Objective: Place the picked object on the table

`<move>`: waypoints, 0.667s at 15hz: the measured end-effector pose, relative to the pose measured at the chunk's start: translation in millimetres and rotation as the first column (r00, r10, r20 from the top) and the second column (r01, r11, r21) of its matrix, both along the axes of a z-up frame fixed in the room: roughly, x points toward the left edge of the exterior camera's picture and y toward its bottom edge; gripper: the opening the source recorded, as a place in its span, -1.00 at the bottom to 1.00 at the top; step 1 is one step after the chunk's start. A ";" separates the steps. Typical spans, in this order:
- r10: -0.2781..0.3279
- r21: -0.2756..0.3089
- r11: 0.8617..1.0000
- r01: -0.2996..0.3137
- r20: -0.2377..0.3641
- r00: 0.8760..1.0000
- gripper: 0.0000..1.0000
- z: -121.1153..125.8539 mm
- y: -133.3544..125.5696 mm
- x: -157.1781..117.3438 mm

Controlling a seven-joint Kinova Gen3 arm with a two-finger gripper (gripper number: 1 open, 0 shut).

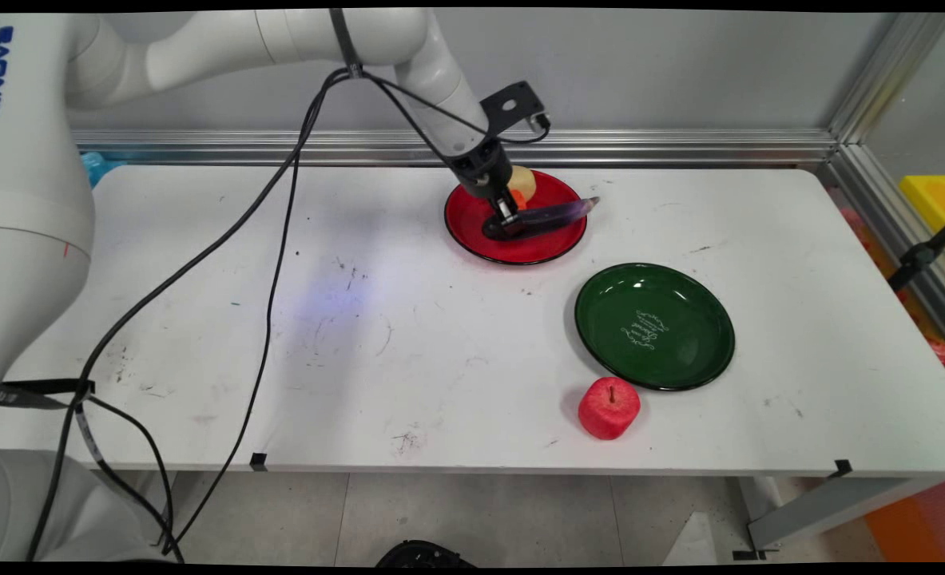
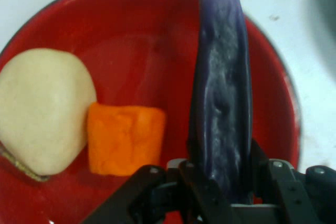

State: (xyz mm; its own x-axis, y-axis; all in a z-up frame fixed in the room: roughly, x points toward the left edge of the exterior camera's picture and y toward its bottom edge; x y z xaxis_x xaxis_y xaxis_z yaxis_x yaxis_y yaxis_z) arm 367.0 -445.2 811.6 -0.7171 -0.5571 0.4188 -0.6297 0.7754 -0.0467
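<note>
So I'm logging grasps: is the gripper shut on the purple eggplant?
Shut on it: in the hand view the gripper has a finger on each side of the eggplant, over the red plate.

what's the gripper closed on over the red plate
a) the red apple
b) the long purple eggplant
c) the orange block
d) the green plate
b: in the hand view the gripper has its fingers closed on the end of the purple eggplant over the red plate, with the orange block lying free beside it.

Robot lab: aluminium-framed enclosure (image 1: pixel 456 146), scuffed white table (image 1: pixel 360 319).
</note>
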 end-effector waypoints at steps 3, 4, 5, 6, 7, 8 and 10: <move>-0.016 0.018 1.000 0.017 -0.016 1.000 -1.00 20.6 14.3 -10.8; -0.027 0.030 0.999 0.027 -0.020 0.999 -1.00 27.6 23.5 -14.4; -0.036 0.042 0.998 0.037 -0.023 0.999 -1.00 32.6 32.0 -17.1; -0.046 0.054 0.997 0.047 -0.024 0.999 -1.00 36.7 41.0 -18.5; -0.054 0.067 0.996 0.056 -0.025 0.998 -1.00 39.8 50.4 -19.0; -0.067 0.082 0.994 0.068 -0.023 0.998 -1.00 42.5 62.0 -18.9; -0.089 0.098 0.991 0.091 -0.017 0.996 -1.00 44.8 79.0 -17.5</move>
